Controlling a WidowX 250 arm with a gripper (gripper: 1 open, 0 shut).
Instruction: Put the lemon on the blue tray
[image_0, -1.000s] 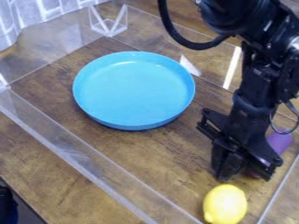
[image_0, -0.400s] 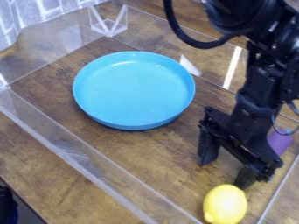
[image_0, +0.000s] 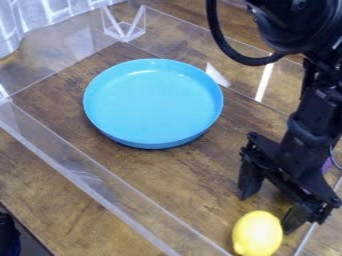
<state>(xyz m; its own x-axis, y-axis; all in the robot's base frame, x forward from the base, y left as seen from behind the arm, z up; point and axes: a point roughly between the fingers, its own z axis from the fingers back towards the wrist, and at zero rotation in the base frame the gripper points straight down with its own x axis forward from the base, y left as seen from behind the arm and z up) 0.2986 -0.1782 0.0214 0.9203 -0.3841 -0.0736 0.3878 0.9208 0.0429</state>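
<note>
Lemon just beneath open tool, beside blue tray

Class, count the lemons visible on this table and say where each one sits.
1. The lemon lies on the wooden table at the bottom right, below the gripper, outside the blue tray. The arm may hide other items.

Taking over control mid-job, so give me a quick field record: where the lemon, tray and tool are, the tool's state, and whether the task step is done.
lemon: on the wooden table near the bottom edge of the view, not on the tray
blue tray: on the table, nothing in it, apart from the lemon
tool: pointing down just above the lemon, offset toward its upper right
tool state: open, holding nothing
contact with lemon: cannot tell
purple object: mostly hidden behind the arm
task step: not yet done
</note>
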